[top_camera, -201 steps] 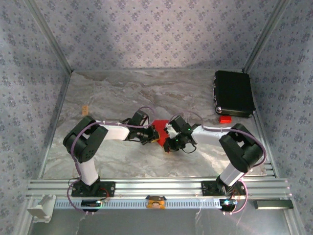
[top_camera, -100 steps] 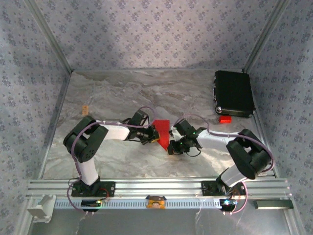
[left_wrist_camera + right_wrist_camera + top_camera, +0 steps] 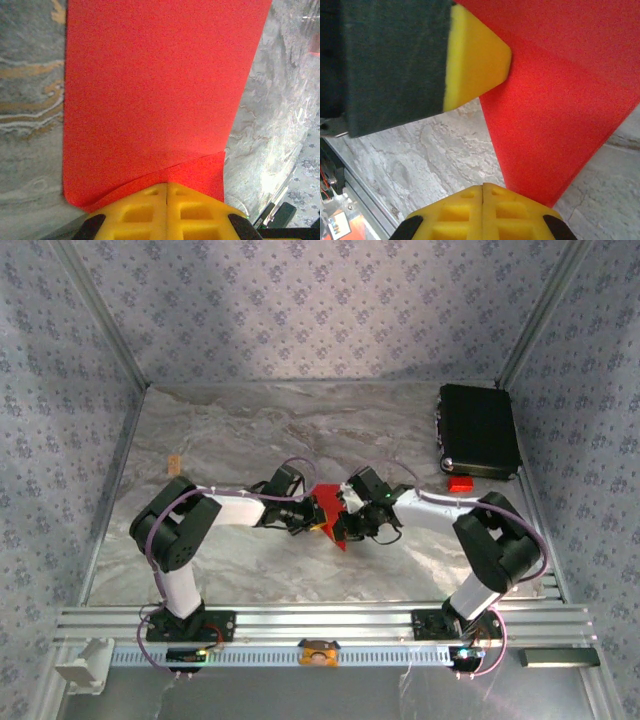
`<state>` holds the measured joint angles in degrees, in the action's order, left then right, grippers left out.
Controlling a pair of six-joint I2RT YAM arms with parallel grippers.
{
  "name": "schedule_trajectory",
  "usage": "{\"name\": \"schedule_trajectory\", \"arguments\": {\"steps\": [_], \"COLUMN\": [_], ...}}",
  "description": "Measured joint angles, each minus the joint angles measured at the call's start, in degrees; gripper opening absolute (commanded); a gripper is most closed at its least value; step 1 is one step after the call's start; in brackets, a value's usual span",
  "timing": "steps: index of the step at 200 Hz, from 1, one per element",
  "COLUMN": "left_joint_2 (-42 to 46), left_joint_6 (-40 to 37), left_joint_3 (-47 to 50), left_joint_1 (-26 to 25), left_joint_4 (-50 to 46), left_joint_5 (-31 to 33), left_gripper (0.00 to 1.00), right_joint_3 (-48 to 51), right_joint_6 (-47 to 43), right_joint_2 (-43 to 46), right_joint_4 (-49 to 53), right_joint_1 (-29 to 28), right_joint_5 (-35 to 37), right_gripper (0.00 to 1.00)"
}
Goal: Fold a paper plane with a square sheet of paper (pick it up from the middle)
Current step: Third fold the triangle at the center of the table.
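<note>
The red paper [image 3: 330, 502], creased to a downward-pointing triangle, sits mid-frame above the bench [image 3: 250, 440] between the left tool [image 3: 166, 187] and right tool [image 3: 483, 189], both fully closed with tips touching it, though whether either pinches it is unclear.

Black case [image 3: 479, 430] — small red block [image 3: 460, 483] just beside
</note>
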<state>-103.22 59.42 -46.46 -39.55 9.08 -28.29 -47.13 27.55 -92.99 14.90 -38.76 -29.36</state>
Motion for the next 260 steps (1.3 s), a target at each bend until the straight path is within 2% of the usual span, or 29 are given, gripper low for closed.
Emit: {"name": "schedule_trajectory", "arguments": {"steps": [46, 81, 128, 175, 214, 260], "left_joint_2": [0.00, -0.04, 1.64, 5.90, 2.56, -0.02], "left_joint_6": [0.00, -0.74, -1.77, -1.68, -1.25, -1.33], "left_joint_3": [0.00, -1.01, -3.19, -3.34, -2.34, -1.70], "left_joint_1": [0.00, -0.11, -0.11, -1.40, -3.74, -3.37], "left_joint_4": [0.00, -1.46, -3.93, -4.44, -3.37, -2.71], "left_joint_5": [0.00, 0.55, 2.27, 2.78, 1.95, 1.75], "left_gripper": [0.00, 0.00, 0.09, 0.01, 0.00, 0.01], "right_joint_3": [-0.94, 3.21, 5.40, 5.99, 6.12, 6.19], "right_joint_6": [-0.13, 0.37, 1.44, 1.64, 1.64, 1.64], "right_joint_2": [-3.04, -2.71, -2.47, -2.47, -2.47, -2.47], "right_joint_4": [0.07, -4.00, -7.80, -8.57, -8.76, -8.79], "right_joint_1": [0.28, 2.05, 3.43, 4.26, 4.42, 4.52], "right_joint_5": [0.22, -1.92, -4.66, -5.79, -6.03, -6.05], "right_gripper": [0.03, 0.00, 0.00, 0.00, 0.00, 0.00]}}
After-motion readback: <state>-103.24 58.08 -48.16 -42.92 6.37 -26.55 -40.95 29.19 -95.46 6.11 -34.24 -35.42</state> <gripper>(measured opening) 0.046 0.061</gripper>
